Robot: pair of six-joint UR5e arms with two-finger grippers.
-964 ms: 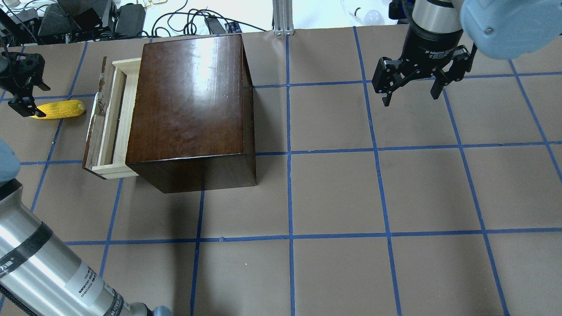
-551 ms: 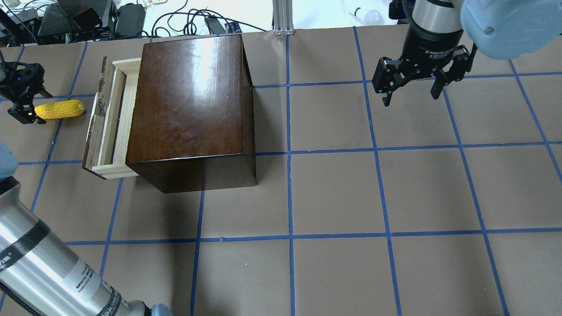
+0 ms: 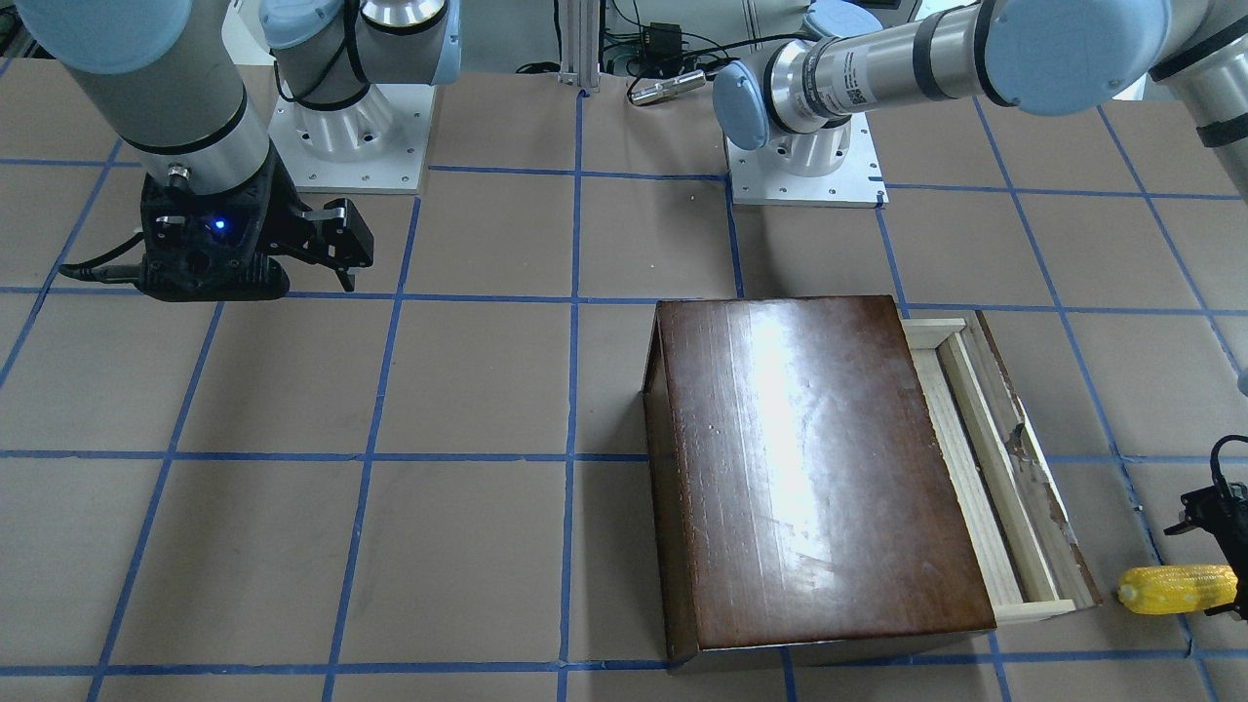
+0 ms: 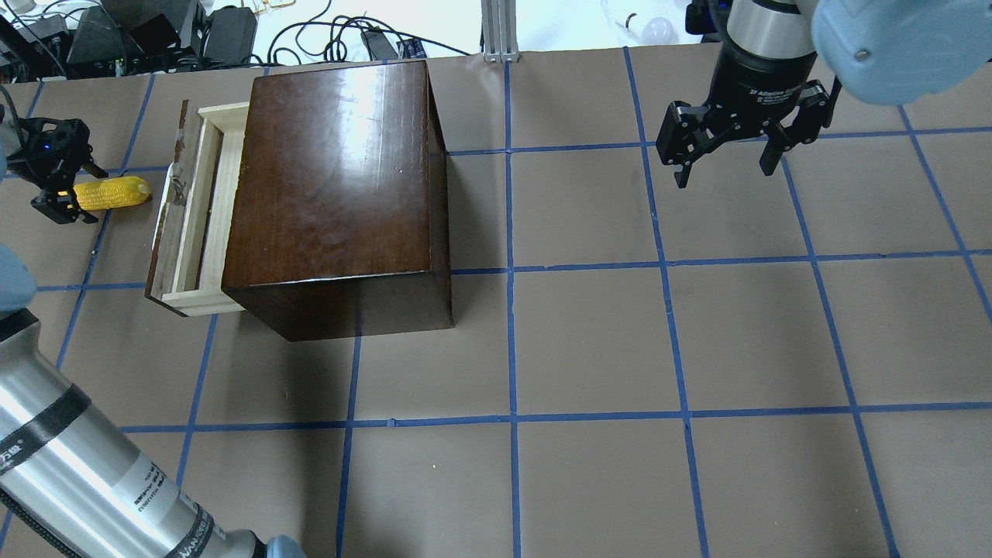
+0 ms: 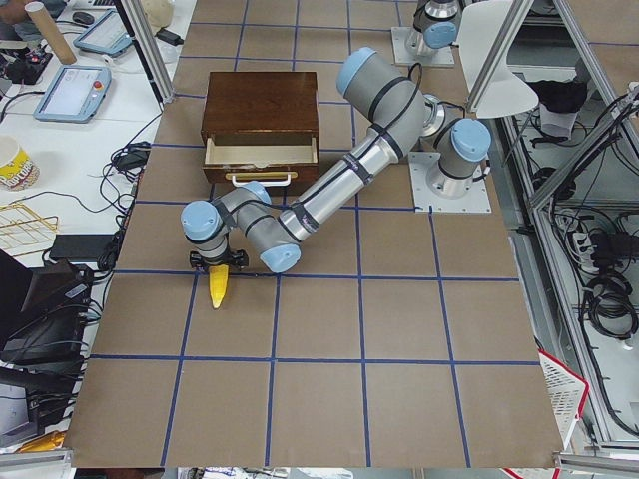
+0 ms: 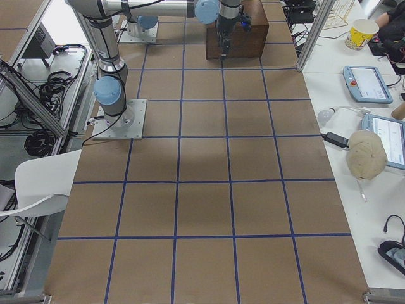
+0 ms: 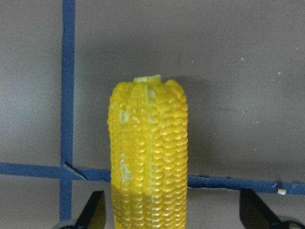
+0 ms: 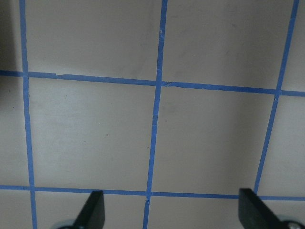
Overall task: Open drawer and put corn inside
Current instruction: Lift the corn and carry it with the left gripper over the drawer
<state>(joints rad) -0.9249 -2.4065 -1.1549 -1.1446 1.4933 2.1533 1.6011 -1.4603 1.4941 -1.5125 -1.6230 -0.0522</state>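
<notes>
Plainly, very little writing can be read. The white label on the left arm carries print too small to make out. At the far left of the overhead view, the left gripper is down at the table with its jaws spread. The wrist camera shows its fingertips either side of the corn, the right one well clear of the kernels, so nothing is clamped.

One corn lies flat on the brown paper. One end sits between those fingers and the other points at the drawer front, near it but not touching.

Next comes the single drawer, pulled partway out of the cabinet toward the corn. Its dark front panel is chipped. The part of its inside that shows is bare pale wood, and the corn is outside it.

One glossy dark-brown cabinet stands on the table, its top catching glare.

Farther right, blue tape lines cross the paper in a grid.

At the far right hangs the right gripper, jaws wide apart and holding nothing, well apart from the cabinet. White lettering on its black collar begins "2F Adaptive"; the rest is illegible.
</notes>
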